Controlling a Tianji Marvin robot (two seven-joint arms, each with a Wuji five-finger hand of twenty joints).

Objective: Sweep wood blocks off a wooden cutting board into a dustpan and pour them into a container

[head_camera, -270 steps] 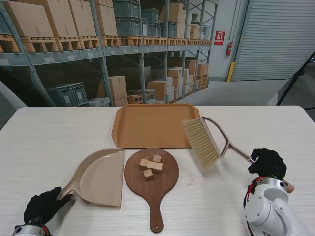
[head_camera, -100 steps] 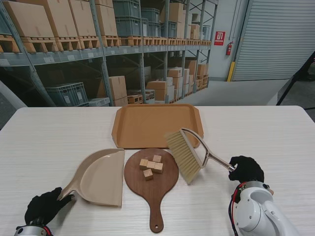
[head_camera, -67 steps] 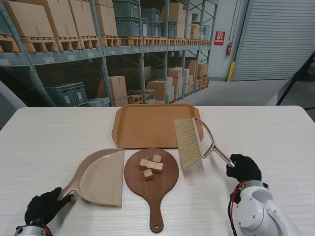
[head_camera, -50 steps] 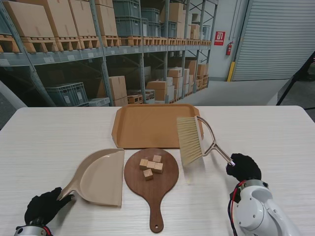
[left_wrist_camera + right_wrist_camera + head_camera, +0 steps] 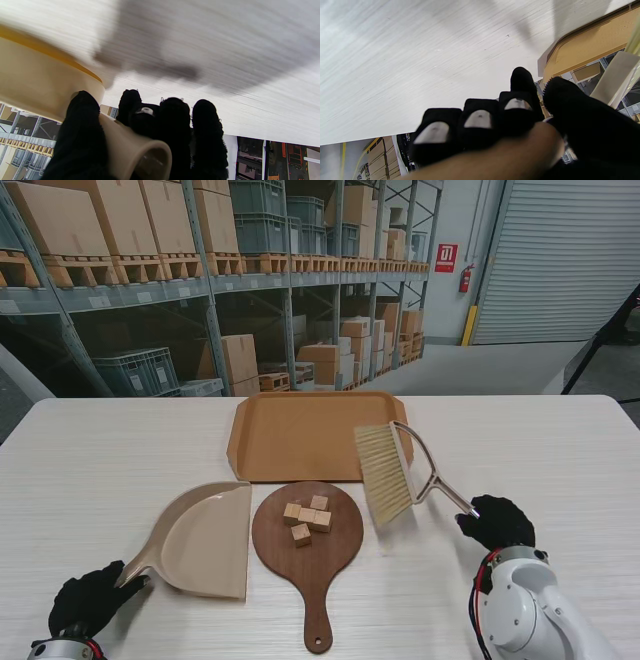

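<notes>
Small pale wood blocks (image 5: pixel 307 518) sit clustered on my round dark wooden cutting board (image 5: pixel 308 552); left hand (image 5: pixel 88 600) grips the beige plastic dustpan (image 5: pixel 203 542), right hand (image 5: pixel 497 522) clenches the straw-bristled brush (image 5: pixel 384 473), seemingly raised beside the board.

Warehouse or industrial storage hall. Tall steel pallet racking (image 5: pixel 200 290) from 9 to 12 o'clock, stacked with cardboard boxes (image 5: pixel 70 218) and grey plastic crates (image 5: pixel 138 370). Large roll-up door (image 5: pixel 560 260) at 2 o'clock. Fire extinguisher (image 5: pixel 465 278) with red sign (image 5: pixel 446 257) on wall at 1 o'clock.
</notes>
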